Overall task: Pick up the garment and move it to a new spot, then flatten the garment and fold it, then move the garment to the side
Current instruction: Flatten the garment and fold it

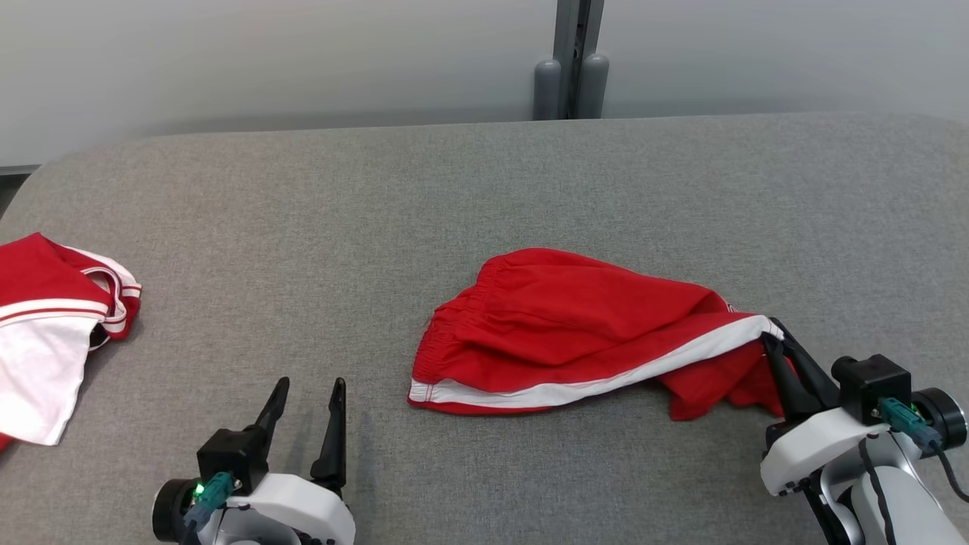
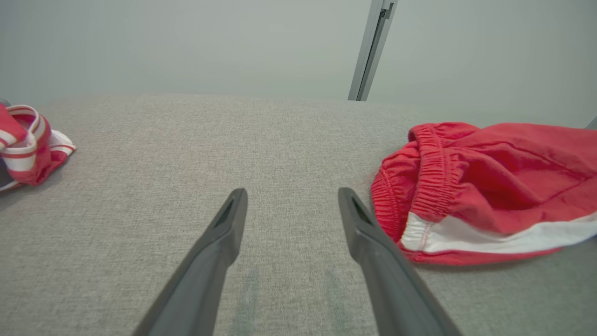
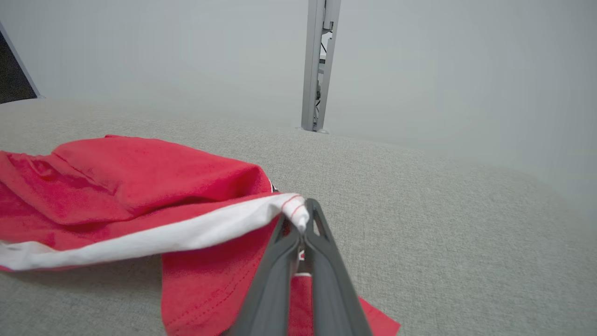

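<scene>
The garment [image 1: 575, 325] is a pair of red shorts with a gathered elastic waistband and a broad white stripe running down the side seam to the leg hem. It lies crumpled on the grey fabric table [image 1: 484, 189], not flat. The waistband end bunches up on the side toward the left gripper, and the leg end trails out to the right gripper in loose folds.

The right gripper [image 1: 772, 333] has its two fingers pressed together on the hem corner where the white stripe ends. In the right wrist view the white edge [image 3: 294, 207] sits pinched just at the fingertips. Red cloth [image 3: 140, 186] spreads away to the left of the jaws, and one flap hangs beneath them. How many layers of fabric are caught between the fingers is hard to tell from here.

The left gripper [image 1: 312, 386] stands fully spread with nothing between its fingers and only bare table ahead of it. In the left wrist view the waistband [image 2: 419, 177] lies just beside the right-hand finger [image 2: 368, 233], outside the jaws, and whether cloth and finger touch is not clear.

A second red and white garment [image 1: 45, 325] lies well off to the far left of the left gripper's jaws, apart from the shorts.
</scene>
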Controlling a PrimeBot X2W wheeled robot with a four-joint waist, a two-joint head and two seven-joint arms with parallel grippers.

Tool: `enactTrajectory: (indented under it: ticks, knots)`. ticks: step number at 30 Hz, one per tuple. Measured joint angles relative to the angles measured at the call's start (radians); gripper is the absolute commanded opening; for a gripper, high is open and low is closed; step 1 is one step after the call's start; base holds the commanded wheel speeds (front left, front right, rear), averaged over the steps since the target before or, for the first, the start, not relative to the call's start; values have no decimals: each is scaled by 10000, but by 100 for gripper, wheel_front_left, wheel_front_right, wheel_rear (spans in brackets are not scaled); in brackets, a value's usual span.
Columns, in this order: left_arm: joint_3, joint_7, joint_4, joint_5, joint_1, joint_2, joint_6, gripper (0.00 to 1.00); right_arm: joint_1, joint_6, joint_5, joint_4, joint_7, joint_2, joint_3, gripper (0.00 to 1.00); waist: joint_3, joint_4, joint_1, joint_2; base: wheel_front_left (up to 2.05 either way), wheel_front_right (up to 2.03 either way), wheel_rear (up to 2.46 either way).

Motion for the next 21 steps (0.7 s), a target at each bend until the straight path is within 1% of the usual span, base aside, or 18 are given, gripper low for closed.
enactTrajectory:
  ticks: [3, 4, 5, 6, 7, 10, 12, 14, 21]
  knots:
    - [-157, 2, 81, -15, 1, 0, 15, 100, -87, 0, -111, 8, -2, -17, 4, 0, -70, -10, -1, 0, 0, 0, 0]
    - [-188, 0, 100, -15, 13, 0, 17, 100, -84, 0, -151, 40, -2, -15, 13, 5, -98, -13, 0, 0, 0, 0, 0]
    - [-211, 0, 123, -15, 33, 0, 17, 100, -64, 0, -186, 90, 0, -12, 15, 29, -131, -13, 0, 0, 0, 0, 0]
    - [-234, 0, 153, -15, 61, 0, 17, 100, 1, 0, -226, 142, -2, -2, 19, 56, -173, -9, 0, 0, 0, 0, 0]
    - [-249, 0, 174, -13, 111, -2, 17, 100, 127, 0, -257, 199, 0, 27, 17, 100, -226, -5, 0, 0, 0, 0, 0]
    - [-221, 0, 228, -6, 315, 0, 25, 100, 647, 0, -267, 293, 0, 205, -88, 100, -415, -13, 0, 0, 0, 0, 0]
    - [-71, 0, 221, -40, 471, -8, 119, 100, 948, 0, -267, 265, -2, 278, -238, 100, -559, -46, 0, 0, 0, 0, 0]
    - [54, 0, 198, -54, 606, 10, 119, 100, 1244, 0, -261, 215, 0, 393, -393, 100, -708, -96, 0, 0, 0, 0, 0]
    - [353, 0, -123, 211, 968, 0, 180, 100, 1798, 0, 31, -481, 0, 790, -823, 100, -1135, -325, 0, 0, 0, 0, 0]
